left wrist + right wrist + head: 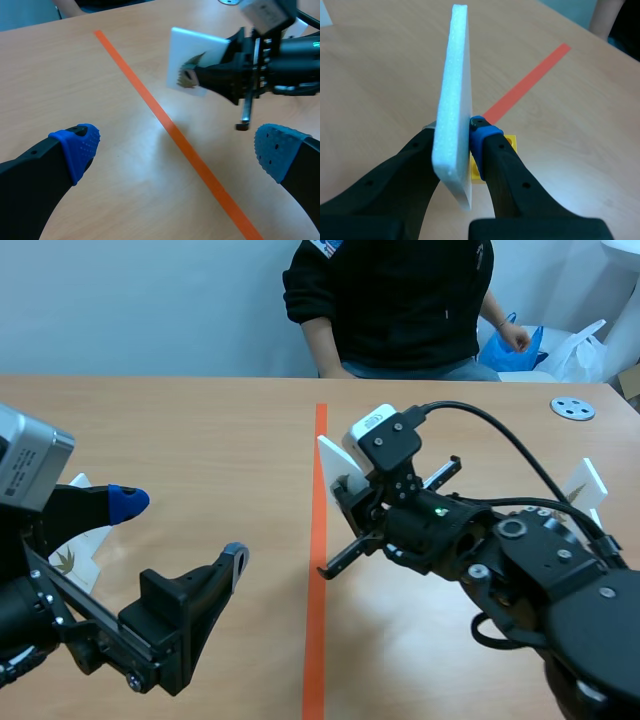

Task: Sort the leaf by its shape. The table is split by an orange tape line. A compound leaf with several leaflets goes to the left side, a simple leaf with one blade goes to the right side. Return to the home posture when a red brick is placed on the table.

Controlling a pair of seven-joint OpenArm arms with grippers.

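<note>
White foam leaf card, light, stiff, easily dented, mid-frame just right of the orange tape line. My right end effector pinches its lower edge, I judge the safest hold. Left end effector is spread, empty.

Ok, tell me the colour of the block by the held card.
Yellow block by the card; right wrist view shows it best.

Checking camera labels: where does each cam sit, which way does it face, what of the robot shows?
Scene: between the arms, facing across the table to the person; both arms show, left hand open, right hand holding the card.
Left wrist: on left arm, down-forward past its open fingers at tape and right hand.
Right wrist: on right arm, along the card's edge; its fingers clamp it.
Shared: all see card and tape.
</note>
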